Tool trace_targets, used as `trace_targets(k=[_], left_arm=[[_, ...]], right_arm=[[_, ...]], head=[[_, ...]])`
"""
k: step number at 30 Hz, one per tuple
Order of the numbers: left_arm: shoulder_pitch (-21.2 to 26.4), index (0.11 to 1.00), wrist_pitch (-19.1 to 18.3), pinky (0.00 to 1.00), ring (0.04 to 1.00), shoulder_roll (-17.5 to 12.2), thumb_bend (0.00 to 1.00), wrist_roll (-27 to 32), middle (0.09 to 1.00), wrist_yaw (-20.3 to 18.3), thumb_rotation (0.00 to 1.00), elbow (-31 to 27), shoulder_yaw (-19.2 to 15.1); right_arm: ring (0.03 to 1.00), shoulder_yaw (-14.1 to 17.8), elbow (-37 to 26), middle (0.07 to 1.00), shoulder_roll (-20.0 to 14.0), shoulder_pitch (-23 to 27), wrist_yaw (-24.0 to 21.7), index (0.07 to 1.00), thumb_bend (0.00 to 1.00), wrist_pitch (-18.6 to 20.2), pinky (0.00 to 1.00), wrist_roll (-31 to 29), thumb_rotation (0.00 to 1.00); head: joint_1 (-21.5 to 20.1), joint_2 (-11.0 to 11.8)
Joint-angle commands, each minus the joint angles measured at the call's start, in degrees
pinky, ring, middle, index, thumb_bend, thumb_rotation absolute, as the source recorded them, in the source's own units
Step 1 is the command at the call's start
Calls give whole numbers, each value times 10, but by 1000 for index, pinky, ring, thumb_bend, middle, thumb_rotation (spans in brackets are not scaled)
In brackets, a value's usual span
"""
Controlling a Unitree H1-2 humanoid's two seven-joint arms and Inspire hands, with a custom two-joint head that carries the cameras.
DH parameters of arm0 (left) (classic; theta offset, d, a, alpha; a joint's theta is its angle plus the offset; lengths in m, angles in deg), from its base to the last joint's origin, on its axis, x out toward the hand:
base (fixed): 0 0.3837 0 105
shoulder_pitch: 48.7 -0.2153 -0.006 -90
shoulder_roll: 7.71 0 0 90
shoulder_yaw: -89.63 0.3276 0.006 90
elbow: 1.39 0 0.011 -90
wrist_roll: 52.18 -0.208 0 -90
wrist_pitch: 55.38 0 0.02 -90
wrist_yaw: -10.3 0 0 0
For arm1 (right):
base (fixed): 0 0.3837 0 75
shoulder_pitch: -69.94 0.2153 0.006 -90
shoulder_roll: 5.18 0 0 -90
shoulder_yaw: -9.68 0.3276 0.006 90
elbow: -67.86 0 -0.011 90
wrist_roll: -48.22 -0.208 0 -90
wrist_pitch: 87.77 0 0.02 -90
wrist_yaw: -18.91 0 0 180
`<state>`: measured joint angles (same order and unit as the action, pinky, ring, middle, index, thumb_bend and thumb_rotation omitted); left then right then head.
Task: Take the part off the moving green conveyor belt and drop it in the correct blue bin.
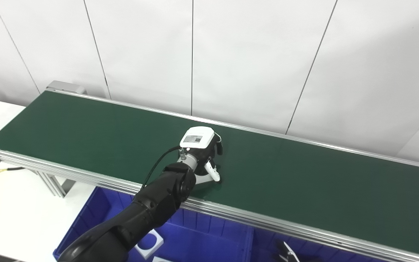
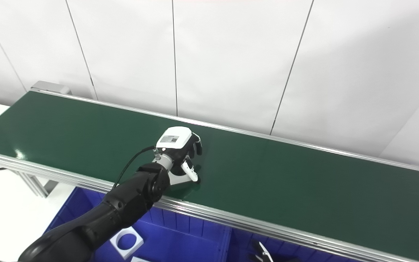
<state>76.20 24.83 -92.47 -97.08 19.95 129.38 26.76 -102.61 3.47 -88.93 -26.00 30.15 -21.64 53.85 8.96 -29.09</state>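
The green conveyor belt [image 1: 304,182] runs from upper left to lower right. My left hand [image 1: 202,151] reaches over its near rail and sits low on the belt, with its white back facing up. Its dark fingers [image 1: 218,145] curl down on the far side. Its white-tipped thumb [image 1: 212,171] presses on a flat white part [image 1: 201,179] lying on the belt under the hand; most of the part is hidden. A dark shape with a white streak [image 1: 286,251] at the bottom edge looks like my right hand, low over the bins; its fingers are not clear.
Blue bins stand below the belt's near rail: a left bin [image 1: 93,207] holding a white square part with a round hole [image 1: 150,244], and a second bin [image 1: 264,243] to its right past a divider. A white table [image 1: 9,203] is at left.
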Motion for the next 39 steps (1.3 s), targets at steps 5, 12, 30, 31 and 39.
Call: trace_targets(k=[5, 12, 30, 31, 39], left_arm=[[17, 510, -19, 269, 351, -21, 519, -10, 415, -4, 0, -19, -4], [17, 513, -31, 223, 305, -22, 516, -8, 400, -18, 0, -50, -3], [-25, 514, -136, 225, 306, -44, 516, -46, 405, -196, 0, -368, -10], [-29, 515, -138, 222, 303, -44, 516, -51, 403, -203, 0, -380, -10], [-83, 487, -140, 213, 288, -43, 525, -81, 475, -237, 0, -456, -10]], right_arm=[[816, 2, -10, 898, 4, 9, -2, 900, 886, -31, 750, -6, 858], [810, 0, -12, 892, 2, 9, 2, 901, 869, -31, 747, -2, 858], [815, 10, -40, 890, -9, 0, -24, 908, 836, -31, 761, -11, 884], [818, 12, -43, 892, -10, 0, -26, 910, 831, -31, 763, -12, 888], [802, 38, -71, 885, -16, -5, -61, 900, 857, -31, 747, -28, 867]], head=[[0, 2], [0, 0], [51, -44], [58, -55], [84, -99]])
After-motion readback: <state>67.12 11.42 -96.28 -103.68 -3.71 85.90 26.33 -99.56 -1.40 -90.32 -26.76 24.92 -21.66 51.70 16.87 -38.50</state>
